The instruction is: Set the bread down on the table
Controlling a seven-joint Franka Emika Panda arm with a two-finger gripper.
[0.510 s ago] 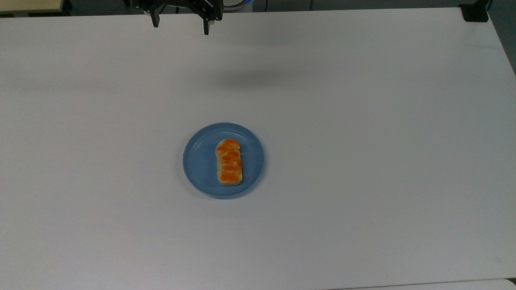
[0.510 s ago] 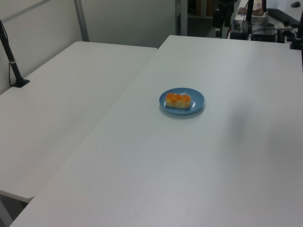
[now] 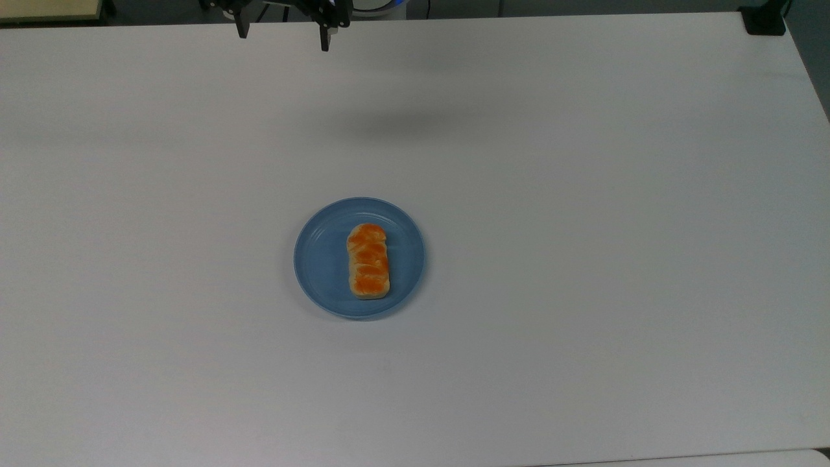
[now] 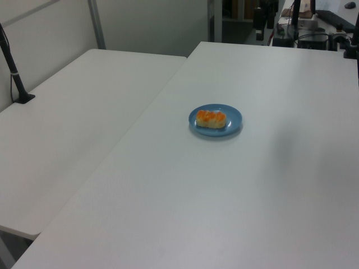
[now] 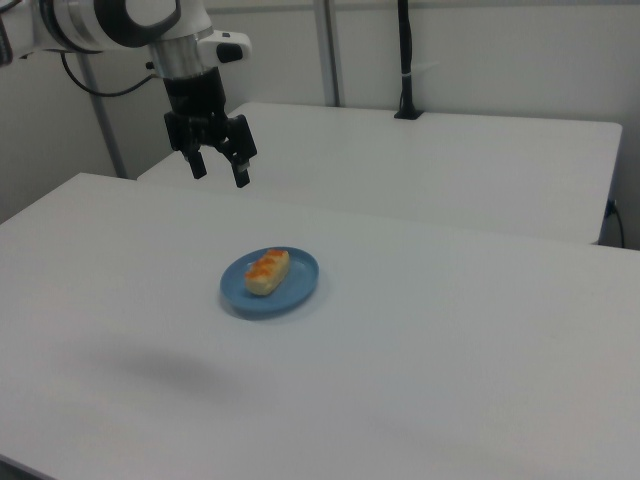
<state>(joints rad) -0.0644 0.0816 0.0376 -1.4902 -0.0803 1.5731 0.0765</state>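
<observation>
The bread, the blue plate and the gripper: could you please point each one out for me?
bread [image 3: 369, 261], top view, middle of its glazed top.
blue plate [image 3: 321, 259], top view, bare part beside the bread.
gripper [image 5: 219, 169], right view, midway between its open fingertips.

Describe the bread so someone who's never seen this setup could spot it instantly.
Start from the big white table; near its middle sits a round blue plate. The bread lies on that plate, a small oblong braided roll shorter than the plate is wide. Its pale tan crust with glossy orange patches makes it the only warm-coloured thing on the table.
</observation>
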